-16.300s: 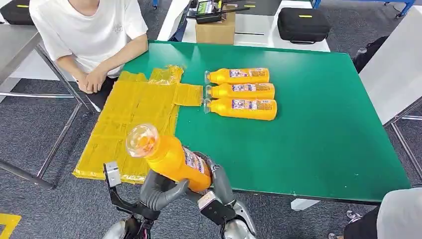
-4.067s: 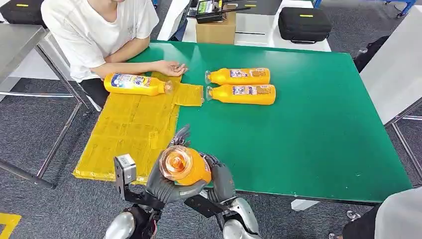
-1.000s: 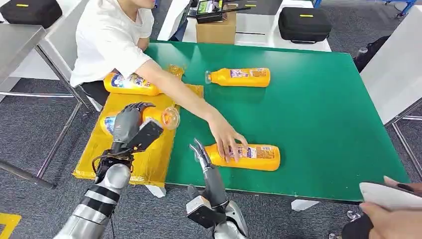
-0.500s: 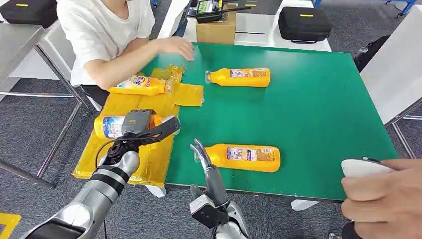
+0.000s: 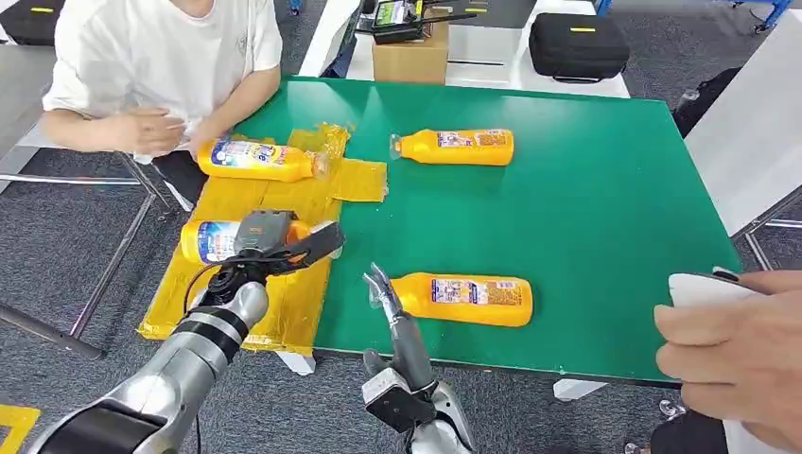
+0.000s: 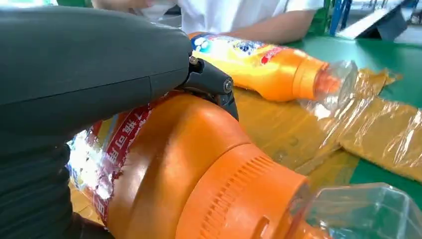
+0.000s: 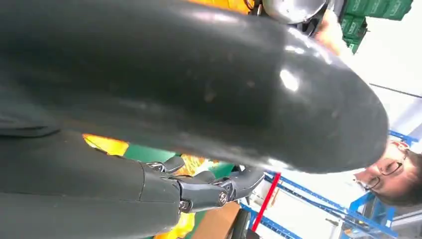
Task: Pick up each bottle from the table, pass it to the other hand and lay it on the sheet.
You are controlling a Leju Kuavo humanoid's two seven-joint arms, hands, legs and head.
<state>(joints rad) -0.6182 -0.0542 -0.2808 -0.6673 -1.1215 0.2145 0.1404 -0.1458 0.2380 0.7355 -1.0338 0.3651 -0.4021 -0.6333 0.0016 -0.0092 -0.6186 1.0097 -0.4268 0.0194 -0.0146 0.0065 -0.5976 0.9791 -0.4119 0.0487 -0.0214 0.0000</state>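
- Since half a second ago, the person's arm [image 5: 123, 128] pulled back to the left
- Left hand [image 5: 270, 241] rests on the sheet's [image 5: 274, 203] second bottle [image 5: 213, 239]; grip unclear
- Right hand [image 5: 385, 288] open beside the near bottle [image 5: 463, 298]

Under my fingers [image 6: 211, 84] the bottle [image 6: 189, 169] is smooth orange plastic with a glossy label and ribbed collar. The sheet [image 5: 255, 236] beneath it is crinkled, shiny yellow film; the bench [image 5: 586, 208] beside looks matt green.

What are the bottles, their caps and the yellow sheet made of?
Bottles: probably glossy orange plastic, with a shiny printed label film. Caps: clear hard plastic, see-through with glints. Yellow sheet: thin translucent plastic film, seemingly, crinkled and shiny in the left wrist view.
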